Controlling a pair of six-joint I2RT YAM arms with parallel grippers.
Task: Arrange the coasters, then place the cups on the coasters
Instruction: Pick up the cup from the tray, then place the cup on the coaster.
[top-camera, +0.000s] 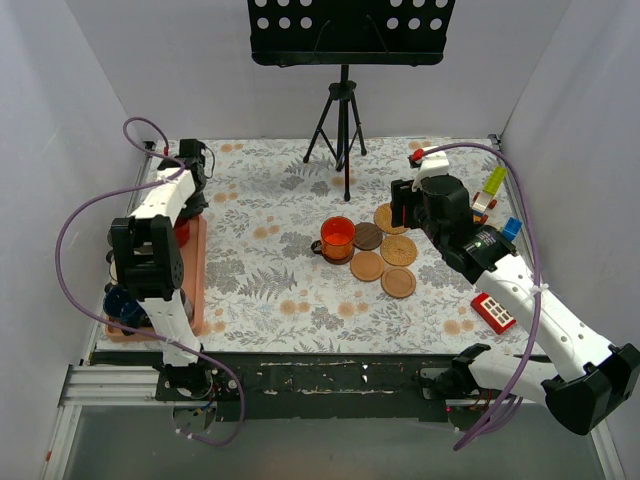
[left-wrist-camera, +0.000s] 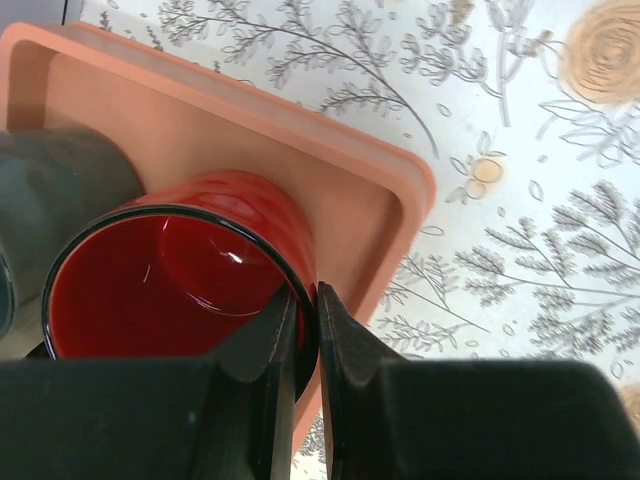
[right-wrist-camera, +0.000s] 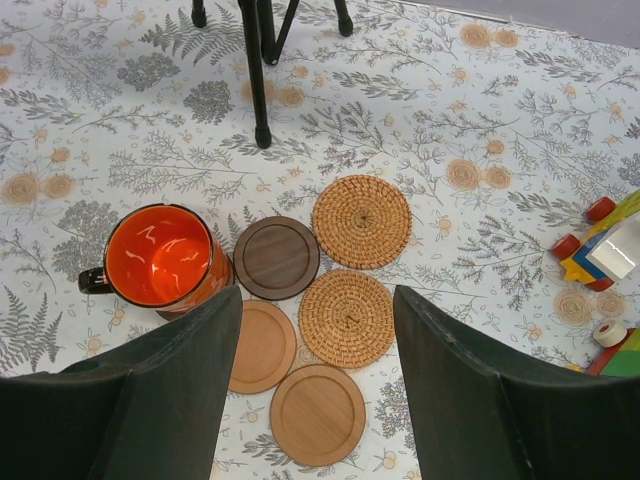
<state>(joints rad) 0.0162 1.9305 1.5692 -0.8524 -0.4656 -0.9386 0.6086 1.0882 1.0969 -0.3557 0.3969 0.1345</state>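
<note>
My left gripper (left-wrist-camera: 308, 300) is shut on the wall of the red cup (left-wrist-camera: 190, 280), one finger inside the rim and one outside. The cup stands in the salmon-pink tray (left-wrist-camera: 330, 170) beside a dark cup (left-wrist-camera: 60, 190). In the top view the left gripper (top-camera: 190, 207) is over the red cup (top-camera: 181, 233) at the tray's far end. My right gripper (right-wrist-camera: 316, 300) hangs open above the coasters: two rattan (right-wrist-camera: 361, 221) (right-wrist-camera: 347, 318), one dark brown (right-wrist-camera: 277, 257) and two wood (right-wrist-camera: 262, 345) (right-wrist-camera: 317, 414). The orange cup (right-wrist-camera: 160, 255) stands left of them.
A dark blue cup (top-camera: 120, 300) sits at the near end of the tray (top-camera: 200, 270). The music stand's tripod (top-camera: 342, 130) stands behind the coasters. Toy blocks (top-camera: 495, 195) and a red toy (top-camera: 494, 310) lie along the right side.
</note>
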